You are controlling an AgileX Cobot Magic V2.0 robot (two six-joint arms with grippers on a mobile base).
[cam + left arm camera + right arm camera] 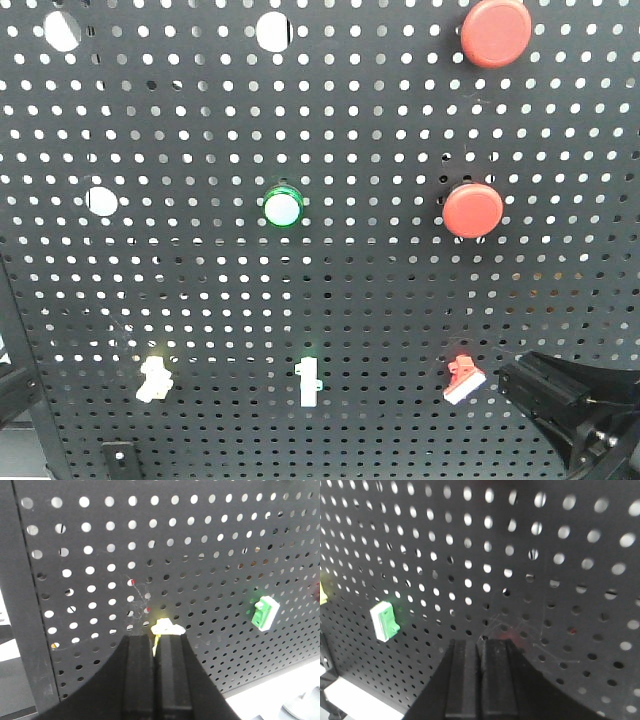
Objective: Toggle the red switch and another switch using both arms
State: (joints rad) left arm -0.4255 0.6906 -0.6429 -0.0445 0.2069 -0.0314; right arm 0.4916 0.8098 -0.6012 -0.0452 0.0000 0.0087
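Both pincers are closed into blunt tips, judged suited to nudging levers: left pincer (156,641) is short of the cream switch (167,626), lower centre of its wrist view; right pincer (480,647) is just beside the red switch (465,377), front view's lower right.

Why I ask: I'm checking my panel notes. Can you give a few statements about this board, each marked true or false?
1. The red switch sits below two round red buttons. True.
2. The green-ringed button is at the board's right edge. False: it is in the middle column.
3. The cream switch is bottom left. True.
4. The left gripper has its jaws wide apart. False: they are close together, short of the cream switch.
5. The right gripper is beside the red switch. True.
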